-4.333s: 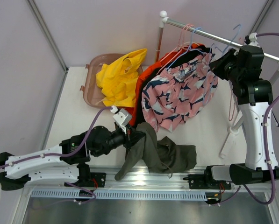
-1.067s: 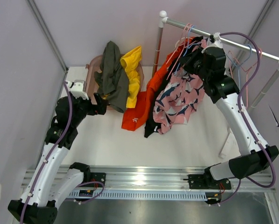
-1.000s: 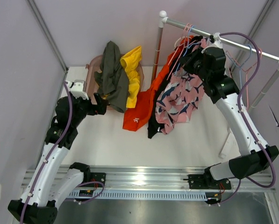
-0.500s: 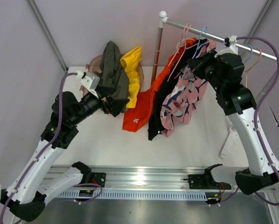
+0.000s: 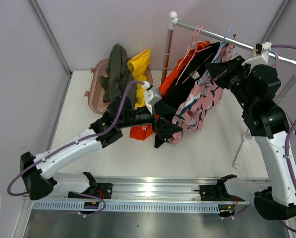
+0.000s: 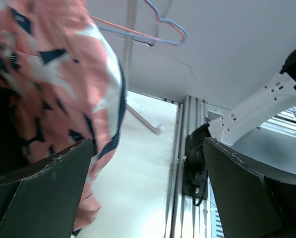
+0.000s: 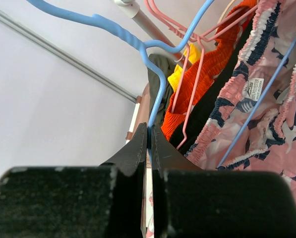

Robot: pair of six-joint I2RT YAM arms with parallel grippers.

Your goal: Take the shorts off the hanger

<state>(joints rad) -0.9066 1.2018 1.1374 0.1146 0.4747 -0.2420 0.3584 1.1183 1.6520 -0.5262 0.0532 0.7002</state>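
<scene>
The pink shorts with a navy-and-white pattern (image 5: 197, 106) are hanging from the silver metal clothes rail (image 5: 207, 32) on a thin blue wire hanger (image 7: 152, 64), the elastic waistband up by the rail and the legs dropping away below it. Their long axis is running straight down from the rail.

The right gripper (image 7: 148, 134) is sitting just under the rail, its fingers pressed together and clamped on the blue hanger's wire.

The left gripper (image 6: 148, 144) is reaching in from below the rail with its fingers spread wide apart and nothing between them. It is sitting at the lower hem of the pink shorts. In its wrist view the patterned cloth is lying off to one side, by one finger, while the gap is showing mostly white bench (image 5: 197, 153). So the left arm is the nearer one to the free hem, and it probably needs to shift sideways onto the cloth before it can pull downward, away from the rail, while the right one steadies the hanger.

Plain black shorts (image 5: 180, 96) and bright orange shorts (image 5: 143, 130) are hanging just beside the pink pair, farther along the rail from the right gripper, and could get caught up too.
</scene>
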